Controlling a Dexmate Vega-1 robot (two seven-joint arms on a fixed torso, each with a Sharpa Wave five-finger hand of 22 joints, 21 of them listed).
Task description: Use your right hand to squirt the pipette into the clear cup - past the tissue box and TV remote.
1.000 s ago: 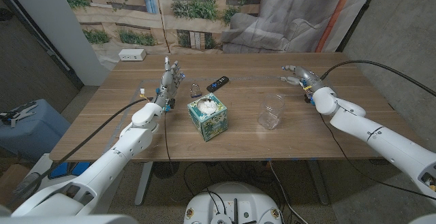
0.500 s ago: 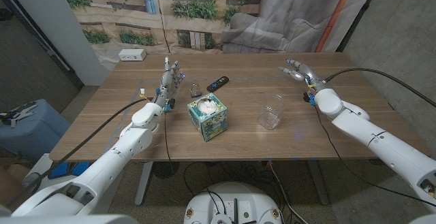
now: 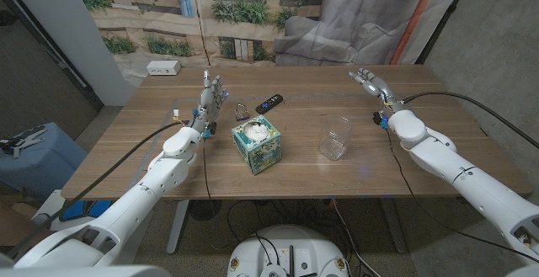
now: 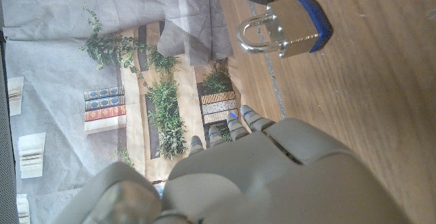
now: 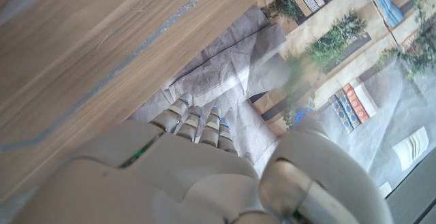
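Tissue box: the teal patterned cardboard tissue box (image 3: 257, 143) stands nearest me, mid-table.
Clear cup: the clear plastic cup (image 3: 335, 137) stands upright right of it, bare wood all round.
Left hand: my left hand (image 3: 210, 98) is upright, fingers apart, holding nothing, beside the silver padlock (image 3: 242, 111).
Remote: the black TV remote (image 3: 269, 102) lies just beyond.
Right hand: my right hand (image 3: 373, 86) is near the far right edge, fingers loosely apart, empty.
Pipette: I cannot make it out.
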